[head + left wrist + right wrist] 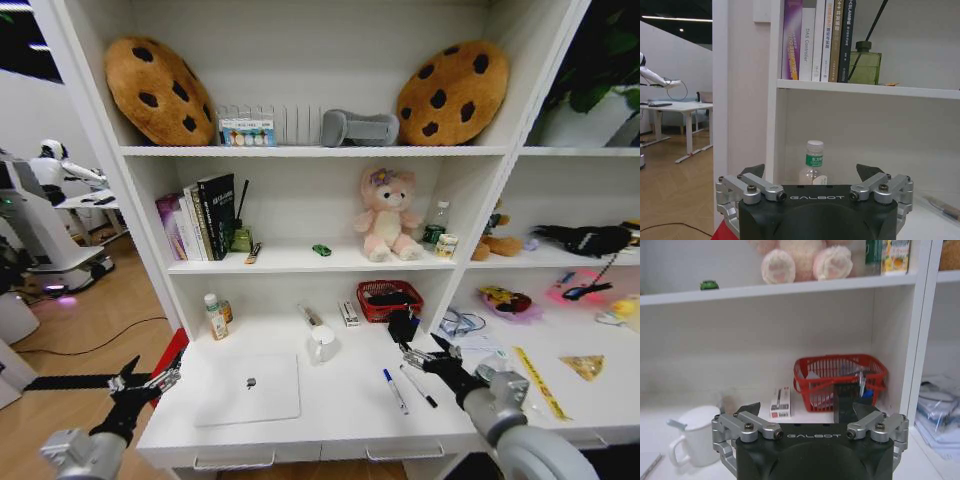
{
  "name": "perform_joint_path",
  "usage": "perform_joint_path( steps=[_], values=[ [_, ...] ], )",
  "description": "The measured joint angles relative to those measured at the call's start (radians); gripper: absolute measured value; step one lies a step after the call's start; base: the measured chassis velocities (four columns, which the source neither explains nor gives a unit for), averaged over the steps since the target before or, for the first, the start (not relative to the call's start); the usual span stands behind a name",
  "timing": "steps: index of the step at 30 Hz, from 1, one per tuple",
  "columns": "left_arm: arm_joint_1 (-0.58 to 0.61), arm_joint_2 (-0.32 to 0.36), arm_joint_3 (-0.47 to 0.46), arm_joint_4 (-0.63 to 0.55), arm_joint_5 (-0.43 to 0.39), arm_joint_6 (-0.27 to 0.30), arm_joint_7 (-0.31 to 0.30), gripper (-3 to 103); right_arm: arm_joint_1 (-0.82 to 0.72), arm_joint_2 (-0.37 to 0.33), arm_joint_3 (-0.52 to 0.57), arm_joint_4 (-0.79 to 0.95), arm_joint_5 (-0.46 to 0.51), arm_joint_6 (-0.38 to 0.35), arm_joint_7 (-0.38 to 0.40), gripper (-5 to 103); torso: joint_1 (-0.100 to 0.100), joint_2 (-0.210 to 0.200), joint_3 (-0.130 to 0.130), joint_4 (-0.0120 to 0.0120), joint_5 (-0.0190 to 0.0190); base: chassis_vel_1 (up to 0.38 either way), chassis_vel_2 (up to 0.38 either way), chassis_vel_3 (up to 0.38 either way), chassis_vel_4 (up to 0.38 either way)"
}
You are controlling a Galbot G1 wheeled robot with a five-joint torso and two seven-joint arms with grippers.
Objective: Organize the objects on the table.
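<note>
The right gripper (428, 357) hovers with its fingers apart and empty, well above the table (340, 400) and a little beyond the two marker pens (408, 388), which lie side by side on the white top just on the robot's side of the fingertips. In the right wrist view the same fingers (747, 409) point toward the red basket (840, 377) and the white mug (692, 435) at the back of the desk.

The step in hand looks like a pen pickup. To do it well, the fingers should draw back over one pen, straddle it across its width, and close low so the thin barrel does not roll.

The left gripper (145, 383) is also spread and empty, off the desk's left edge, with the laptop (248, 388) lying flat just inboard of it. The green toy car (321, 250) sits on the shelf above, well clear.

Room is ample between laptop and pens; the shelf upright beside the basket and the desk's front edge are the limits.
</note>
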Motion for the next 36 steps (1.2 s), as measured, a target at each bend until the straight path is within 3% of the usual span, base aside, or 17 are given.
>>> perform_joint_path(
  steps=[6,15,18,19,22,25,36],
  values=[
    [-0.037,-0.027,0.029,0.000,0.044,0.022,-0.015,100,0.046,-0.020,-0.073,-0.028,0.092,-0.116,0.072,100,0.000,0.000,0.000,0.0001,0.0001,0.000,0.000,0.000,0.000],
    [-0.015,-0.061,0.025,0.014,0.079,0.006,-0.007,100,0.165,-0.085,-0.120,-0.084,0.221,-0.282,0.191,100,0.000,0.000,0.000,0.0002,0.0004,0.000,0.000,0.000,0.000],
    [-0.001,-0.069,0.012,0.013,0.078,-0.003,-0.003,100,0.231,-0.122,-0.147,-0.083,0.343,-0.362,0.293,100,0.000,0.000,0.000,0.0000,0.0003,0.000,0.000,0.000,0.000],
    [-0.001,-0.069,0.012,0.013,0.078,-0.003,-0.003,100,0.231,-0.122,-0.147,-0.083,0.343,-0.362,0.293,100,0.000,0.000,0.000,0.0000,0.0003,0.000,0.000,0.000,0.000],
    [-0.002,-0.071,0.012,0.003,0.087,-0.004,-0.003,100,0.315,-0.163,-0.191,-0.105,0.476,-0.368,0.378,100,0.000,0.000,0.000,0.0001,0.0002,0.000,0.000,0.000,0.000],
    [-0.003,-0.075,0.015,-0.003,0.097,-0.002,-0.004,100,0.359,-0.188,-0.217,-0.127,0.556,-0.368,0.414,100,0.000,0.000,0.000,0.0001,0.0003,0.000,0.000,0.000,0.000],
    [0.003,-0.098,0.021,-0.024,0.120,0.008,-0.015,100,0.391,-0.216,-0.275,-0.218,0.574,-0.376,0.415,100,0.000,0.000,0.000,-0.0001,0.0002,0.000,0.000,0.000,0.000]
  ],
)
